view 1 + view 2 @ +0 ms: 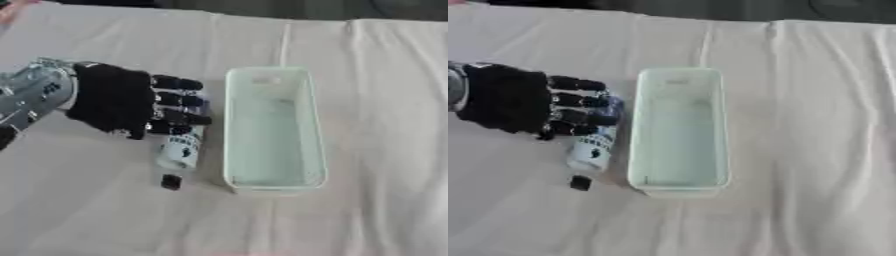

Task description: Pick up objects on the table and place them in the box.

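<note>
The robot's left hand (114,100) comes in from the left side of the view, its silver forearm behind it and the black back of the hand turned up toward the camera. The fingers (175,83) stretch out toward the right and lie over the upper part of a bottle (182,147). Whether they are curled round the bottle or only resting on top of it cannot be told from these views, since the palm side is hidden.

The bottle is white, with dark print on its side, and its upper end looks blue where it shows past the fingers in the right eye view. It lies on its side on the desk (376,100), which is covered by a pale, creased cloth. Its long side runs roughly parallel to the box (271,186), and it sits just beside the left wall of the box, outside it.

A small dark cap sits at the lower end of the bottle, joined to it by a clear neck.

The box is a pale green rectangular tray standing upright in the middle of the desk, its long side running away from the robot. Nothing can be made out inside it.

The right hand does not show in either view.
</note>
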`<state>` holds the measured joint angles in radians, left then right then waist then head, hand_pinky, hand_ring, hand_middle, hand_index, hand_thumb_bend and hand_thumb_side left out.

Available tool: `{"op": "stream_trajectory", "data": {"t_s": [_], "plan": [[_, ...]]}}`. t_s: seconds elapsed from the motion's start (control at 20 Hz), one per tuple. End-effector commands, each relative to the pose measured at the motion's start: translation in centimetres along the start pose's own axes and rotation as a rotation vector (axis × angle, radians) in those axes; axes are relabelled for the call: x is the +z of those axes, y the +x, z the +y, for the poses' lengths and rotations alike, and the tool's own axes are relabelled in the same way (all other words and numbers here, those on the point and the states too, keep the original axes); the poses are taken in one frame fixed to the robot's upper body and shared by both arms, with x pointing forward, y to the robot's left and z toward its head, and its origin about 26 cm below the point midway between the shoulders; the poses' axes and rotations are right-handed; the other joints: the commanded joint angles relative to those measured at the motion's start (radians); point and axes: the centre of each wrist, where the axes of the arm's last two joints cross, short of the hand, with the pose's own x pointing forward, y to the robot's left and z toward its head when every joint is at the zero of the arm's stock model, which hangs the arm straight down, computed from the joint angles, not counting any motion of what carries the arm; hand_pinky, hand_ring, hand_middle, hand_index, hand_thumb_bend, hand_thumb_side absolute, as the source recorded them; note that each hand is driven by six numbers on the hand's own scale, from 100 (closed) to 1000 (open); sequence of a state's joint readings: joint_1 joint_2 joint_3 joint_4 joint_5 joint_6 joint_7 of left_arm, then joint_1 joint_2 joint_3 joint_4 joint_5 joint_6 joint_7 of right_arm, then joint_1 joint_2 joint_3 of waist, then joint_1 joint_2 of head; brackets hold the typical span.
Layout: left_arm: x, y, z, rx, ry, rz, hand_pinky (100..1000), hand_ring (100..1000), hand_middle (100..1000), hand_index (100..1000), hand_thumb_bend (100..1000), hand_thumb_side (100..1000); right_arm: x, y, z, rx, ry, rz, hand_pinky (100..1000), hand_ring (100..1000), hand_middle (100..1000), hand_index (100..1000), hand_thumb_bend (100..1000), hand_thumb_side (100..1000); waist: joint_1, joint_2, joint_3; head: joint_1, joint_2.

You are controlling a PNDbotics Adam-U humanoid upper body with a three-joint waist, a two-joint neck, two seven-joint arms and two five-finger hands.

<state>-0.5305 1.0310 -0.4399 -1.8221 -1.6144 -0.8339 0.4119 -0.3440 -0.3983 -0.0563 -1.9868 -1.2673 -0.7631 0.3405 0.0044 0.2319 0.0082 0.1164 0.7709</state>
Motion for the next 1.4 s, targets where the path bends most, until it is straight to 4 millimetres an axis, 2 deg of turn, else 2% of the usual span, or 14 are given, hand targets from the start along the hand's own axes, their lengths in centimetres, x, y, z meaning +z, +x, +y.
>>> {"op": "stream_trajectory", "data": {"t_s": [0.05, 1.15, 1.4], "plan": [[0.4, -0.8, 0.5, -0.004, 0.068, -0.060, 1000, 913, 975, 869, 496, 338, -0.9, 0.0, 0.3, -0.005, 0.041, -0.021, 173, 323, 432, 568, 100, 1000, 0.001, -0.013, -0.002, 0.010, -0.001], [-0.6, -0.5, 0.1, 0.034, 0.100, -0.067, 1000, 909, 969, 885, 514, 355, -1.3, -0.2, 0.4, -0.012, 0.025, -0.029, 172, 323, 431, 568, 100, 1000, -0.001, -0.005, -0.012, 0.016, -0.001], [-0.7, -0.1, -0.4, 0.047, 0.078, -0.075, 1000, 884, 936, 890, 512, 355, -1.3, -0.2, 0.5, -0.010, 0.022, -0.028, 173, 324, 430, 567, 100, 1000, -0.001, -0.004, -0.014, 0.014, -0.001]]}}
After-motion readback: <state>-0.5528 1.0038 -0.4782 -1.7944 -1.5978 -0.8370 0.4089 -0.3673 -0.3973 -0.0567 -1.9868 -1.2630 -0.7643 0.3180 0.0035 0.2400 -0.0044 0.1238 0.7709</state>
